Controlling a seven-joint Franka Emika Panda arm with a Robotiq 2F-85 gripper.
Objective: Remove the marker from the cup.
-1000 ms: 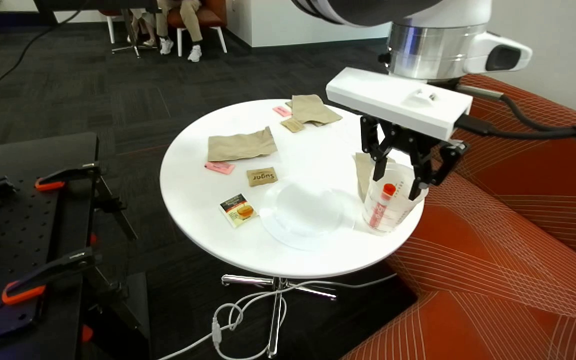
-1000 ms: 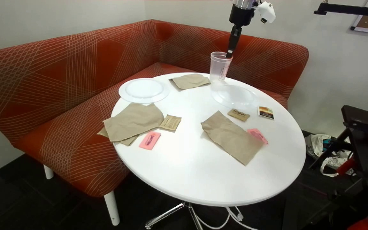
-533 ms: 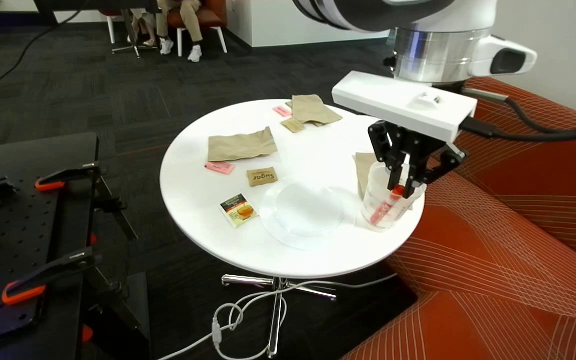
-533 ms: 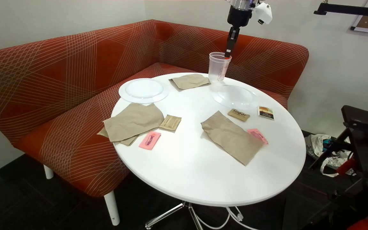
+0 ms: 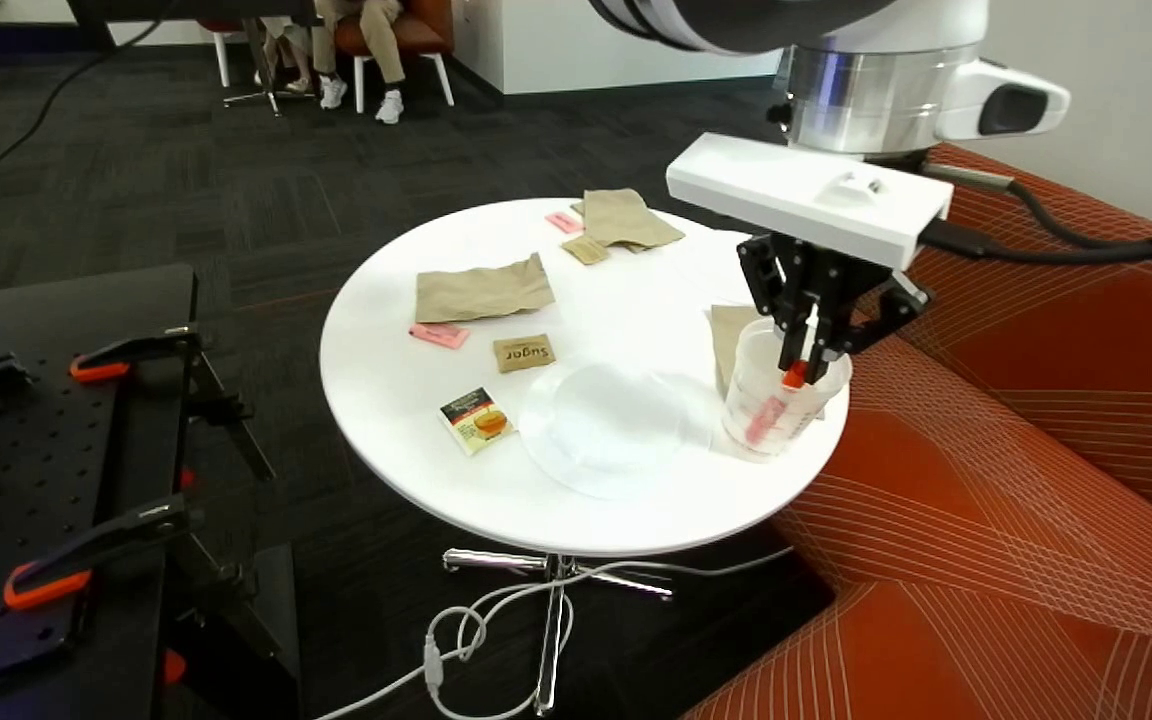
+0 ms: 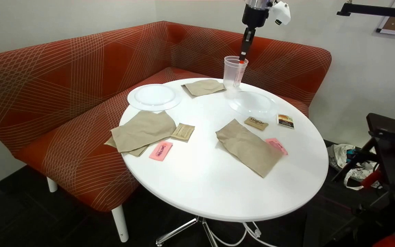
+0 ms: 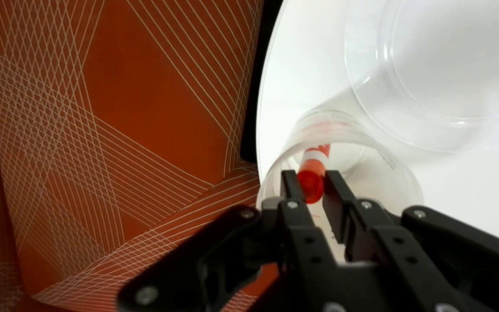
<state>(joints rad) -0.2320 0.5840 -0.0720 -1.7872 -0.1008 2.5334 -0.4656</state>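
Observation:
The translucent white cup (image 5: pixel 748 378) stands near the table's edge by the bench, in both exterior views. The marker (image 5: pixel 764 420), red with a white band, leans inside it, and its lower part shows through the cup wall. At the cup's mouth, my gripper (image 7: pixel 313 184) is shut on the marker's red cap end, which sits between the two fingertips in the wrist view. From above, the gripper (image 6: pixel 242 57) reaches down just inside the cup's rim. The fingers partly cover the cap in the exterior views.
A clear plate (image 5: pixel 608 425) lies right beside the cup, and a tan napkin (image 6: pixel 204 87) on its other side. More napkins, a sugar packet (image 5: pixel 524 353) and a condiment packet (image 5: pixel 477 420) are spread over the round table (image 5: pixel 386 300). The red bench (image 6: pixel 108 103) borders the table.
The jaws, wide apart a second ago, have come together on the marker's cap. Over the last half second the gripper has risen slightly, and the marker with it. The cup has shifted slightly.

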